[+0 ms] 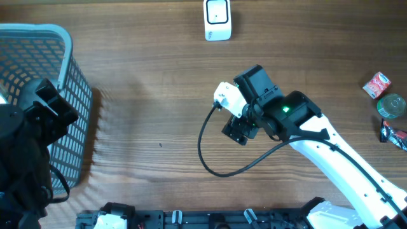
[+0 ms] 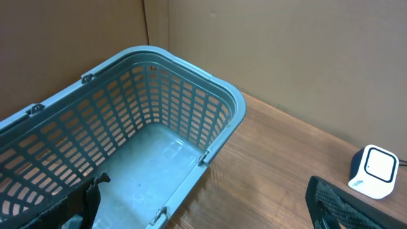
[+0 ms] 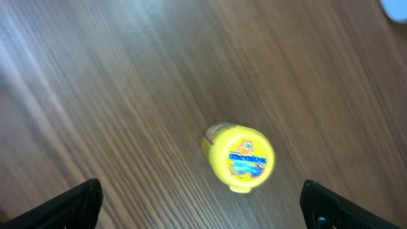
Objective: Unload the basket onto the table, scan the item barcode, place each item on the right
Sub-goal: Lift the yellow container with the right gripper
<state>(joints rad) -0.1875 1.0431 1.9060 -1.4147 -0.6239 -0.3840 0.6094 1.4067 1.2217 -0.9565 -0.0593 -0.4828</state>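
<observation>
overhead, the right claw [image 1: 240, 130] hangs above mid counter [image 1: 146, 95], with a white scanner [image 1: 217, 19] at the far edge and a blue basket [image 1: 38, 38] at the left. from the left wrist, the left claw [image 2: 203, 213] is spread wide above the basket. from the right wrist, a small yellow bottle [image 3: 239, 157] sits on the wood, its labelled top facing the camera. it is between and just ahead of the right claw's wide-apart fingers [image 3: 73, 207], touching neither.
</observation>
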